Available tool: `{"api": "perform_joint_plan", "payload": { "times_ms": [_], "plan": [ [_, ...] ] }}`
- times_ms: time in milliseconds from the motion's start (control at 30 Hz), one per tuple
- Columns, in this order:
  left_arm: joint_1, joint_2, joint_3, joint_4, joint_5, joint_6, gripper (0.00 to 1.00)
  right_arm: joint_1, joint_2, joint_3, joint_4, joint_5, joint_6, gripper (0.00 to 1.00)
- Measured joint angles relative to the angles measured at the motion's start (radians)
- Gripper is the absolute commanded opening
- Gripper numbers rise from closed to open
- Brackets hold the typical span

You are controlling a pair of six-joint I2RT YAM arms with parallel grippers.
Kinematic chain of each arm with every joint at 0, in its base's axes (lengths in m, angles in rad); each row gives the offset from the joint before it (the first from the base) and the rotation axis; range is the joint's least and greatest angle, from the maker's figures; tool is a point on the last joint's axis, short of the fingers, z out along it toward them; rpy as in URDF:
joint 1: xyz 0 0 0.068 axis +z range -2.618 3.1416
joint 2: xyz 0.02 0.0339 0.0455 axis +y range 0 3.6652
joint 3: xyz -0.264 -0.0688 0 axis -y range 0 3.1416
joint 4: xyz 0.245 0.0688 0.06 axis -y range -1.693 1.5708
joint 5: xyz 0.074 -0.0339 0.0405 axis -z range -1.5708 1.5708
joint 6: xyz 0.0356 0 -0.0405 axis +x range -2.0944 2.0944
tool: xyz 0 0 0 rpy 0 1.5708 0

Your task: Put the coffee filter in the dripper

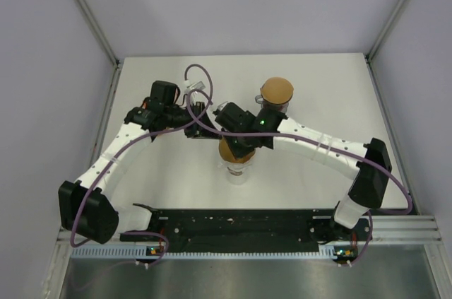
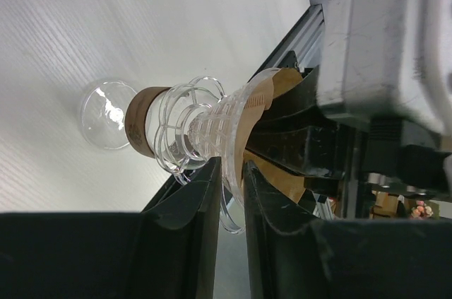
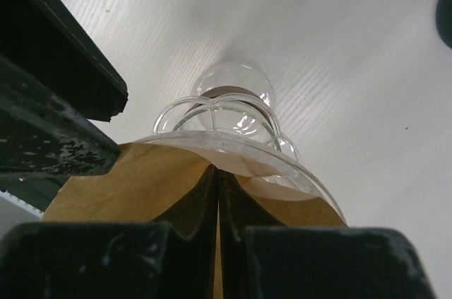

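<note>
Black rail [image 1: 233,225] and both arm bases lie nearest in the top view, at 6 o'clock. From there the arms reach to the middle of the white table [image 1: 162,186]. The left gripper [image 1: 200,124] comes in from 9 o'clock and the right gripper [image 1: 239,145] from 3 o'clock. They meet over the dripper [image 1: 236,172], where the brown coffee filter [image 1: 236,152] shows under the right wrist. A brown-topped glass holder [image 1: 277,92] stands apart at 1 o'clock, untouched.

From the left wrist, the black fingers [image 2: 205,193] are drawn almost together, empty, above what looks like the dripper's clear loop handle. They do not brace the tall stack while the paper goes in. The dripper is a clear ribbed cone with a scalloped foot. It is seated on the brown collar [image 2: 141,121] of a round glass carafe [image 2: 106,112], and the whole stack is hard, slick and likely top-heavy.

From the right wrist, the fingers are pressed flat together on a fold of the filter. The filter is thin, matt, kraft-coloured paper, creased into a cone. Its lower part sits inside the glossy rim at 12 o'clock, so it is in the dripper's mouth but not yet let go. Gripping at the fold probably keeps the soft paper from collapsing.
</note>
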Motion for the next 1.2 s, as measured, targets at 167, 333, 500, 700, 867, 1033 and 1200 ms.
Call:
{"api": "perform_joint_plan", "payload": {
  "times_ms": [167, 333, 500, 700, 867, 1033, 1200],
  "plan": [
    [-0.002, 0.0, 0.0, 0.002, 0.0, 0.003, 0.23, -0.004, -0.017, 0.023, -0.019, 0.02, -0.007, 0.0],
    [-0.004, 0.0, 0.0, 0.002, 0.0, 0.005, 0.23, -0.004, -0.023, 0.048, -0.051, 0.027, -0.017, 0.0],
    [-0.005, 0.0, 0.0, 0.001, -0.001, 0.012, 0.22, -0.005, -0.046, 0.112, -0.075, 0.044, -0.042, 0.0],
    [-0.009, 0.0, 0.0, -0.001, -0.004, 0.025, 0.22, -0.037, -0.134, 0.196, -0.076, 0.034, -0.084, 0.0],
    [-0.009, 0.0, 0.001, -0.005, -0.013, 0.036, 0.25, -0.157, -0.218, 0.197, -0.074, 0.029, -0.103, 0.0],
    [-0.009, 0.0, 0.013, -0.018, -0.022, 0.049, 0.35, -0.303, -0.278, 0.174, -0.066, 0.018, -0.127, 0.3],
    [-0.009, 0.0, 0.045, -0.04, -0.024, 0.071, 0.45, -0.46, -0.318, 0.1, -0.057, 0.006, -0.163, 0.51]
  ]
}}
